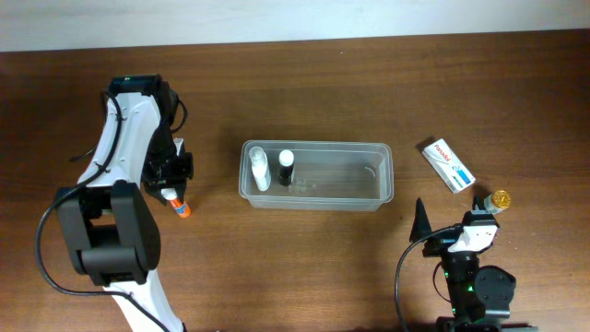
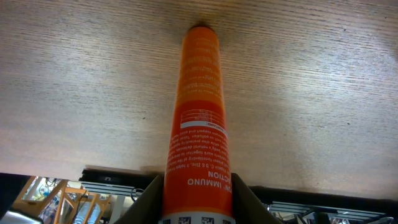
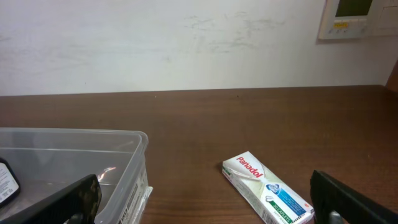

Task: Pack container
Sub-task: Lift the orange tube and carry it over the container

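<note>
The clear plastic container (image 1: 369,175) stands mid-table, with a white bottle (image 1: 260,170) and a white-capped black bottle (image 1: 287,166) at its left end. My left gripper (image 1: 172,187) is left of the container and is shut on an orange tube (image 2: 198,118). The tube's far end touches the table, and it also shows in the overhead view (image 1: 182,209). My right gripper (image 3: 208,211) is open and empty, low near the front right (image 1: 450,219). The container's right end (image 3: 93,134) is at its left, and a white Panadol box (image 3: 267,190) lies ahead between the fingers.
The Panadol box (image 1: 449,164) lies right of the container. A small gold-capped item (image 1: 500,198) sits near the right arm. A wall runs behind the table's far edge.
</note>
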`<control>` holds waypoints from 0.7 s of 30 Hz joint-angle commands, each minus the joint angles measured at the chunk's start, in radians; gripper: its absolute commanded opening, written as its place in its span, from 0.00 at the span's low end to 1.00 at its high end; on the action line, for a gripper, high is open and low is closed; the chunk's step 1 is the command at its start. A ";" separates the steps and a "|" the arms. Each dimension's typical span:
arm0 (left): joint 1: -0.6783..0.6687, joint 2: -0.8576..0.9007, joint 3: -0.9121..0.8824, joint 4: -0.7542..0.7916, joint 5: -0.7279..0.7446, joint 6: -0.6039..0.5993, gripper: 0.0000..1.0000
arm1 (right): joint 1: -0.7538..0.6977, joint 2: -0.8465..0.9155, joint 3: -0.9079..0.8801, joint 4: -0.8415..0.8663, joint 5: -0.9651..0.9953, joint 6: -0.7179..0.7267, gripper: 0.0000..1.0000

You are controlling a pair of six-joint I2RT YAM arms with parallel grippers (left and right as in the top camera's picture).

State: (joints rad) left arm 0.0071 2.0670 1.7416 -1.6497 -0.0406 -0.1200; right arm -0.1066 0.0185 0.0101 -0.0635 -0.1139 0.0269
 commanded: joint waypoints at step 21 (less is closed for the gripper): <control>-0.043 -0.430 0.083 0.032 0.284 -0.082 0.25 | 0.002 -0.003 -0.005 -0.006 0.005 0.007 0.98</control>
State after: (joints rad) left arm -0.0021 1.6615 1.8141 -1.6291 0.1150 -0.1696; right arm -0.1066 0.0185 0.0101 -0.0635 -0.1139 0.0265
